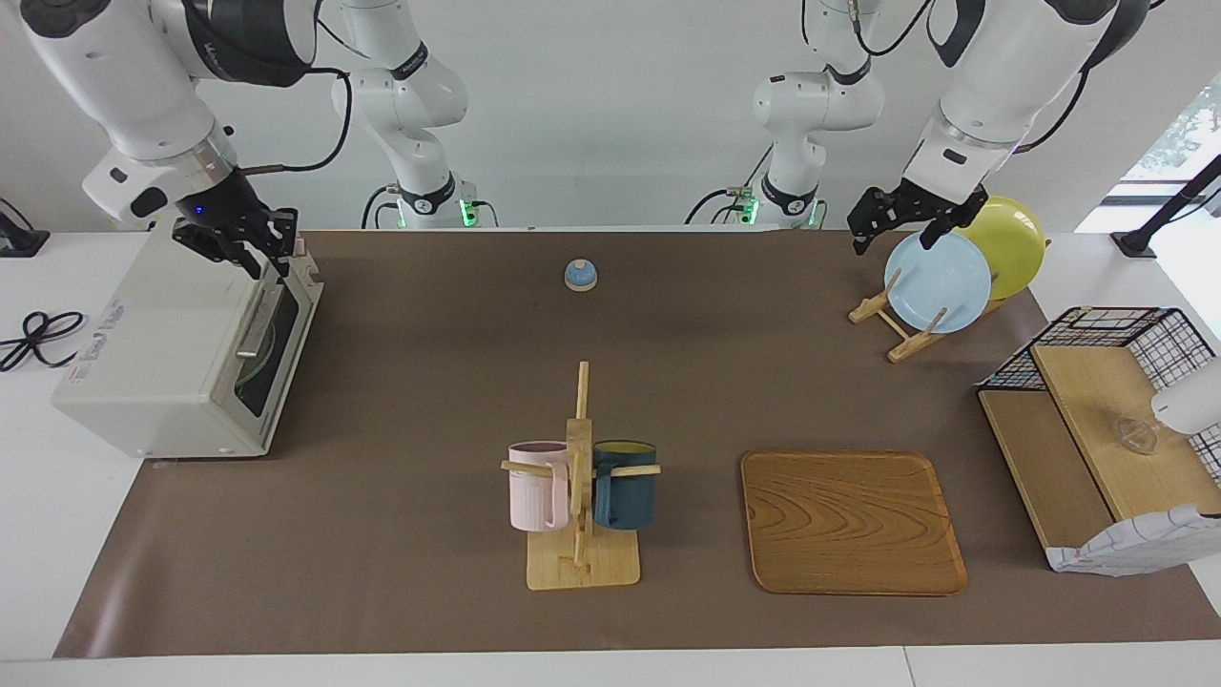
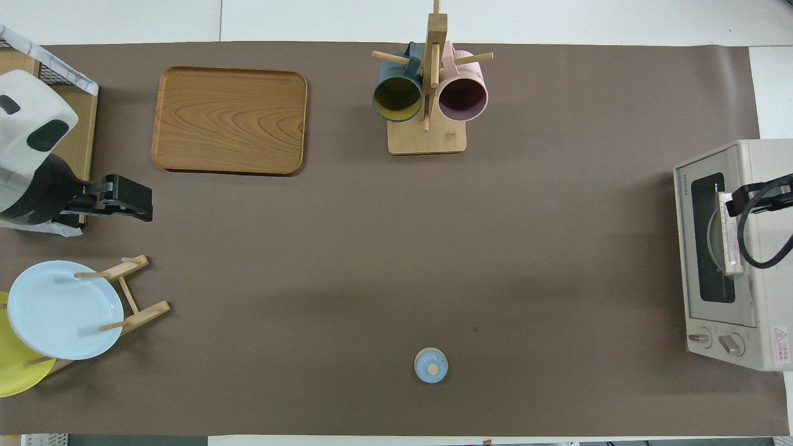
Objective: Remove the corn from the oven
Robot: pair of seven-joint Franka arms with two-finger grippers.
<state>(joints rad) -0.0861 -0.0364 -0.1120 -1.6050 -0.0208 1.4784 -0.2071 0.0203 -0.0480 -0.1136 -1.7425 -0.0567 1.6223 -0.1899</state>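
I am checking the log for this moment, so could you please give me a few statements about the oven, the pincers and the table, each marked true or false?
1. The oven door is shut. True.
2. The corn lies on the tray. False: the tray is bare and no corn shows in either view.
3. The right pincer is at the top of the oven door, by its handle. True.
4. The left pincer holds the blue plate. False: it hangs above the plate, which stands in its rack.
5. Two mugs hang on the mug stand. True.
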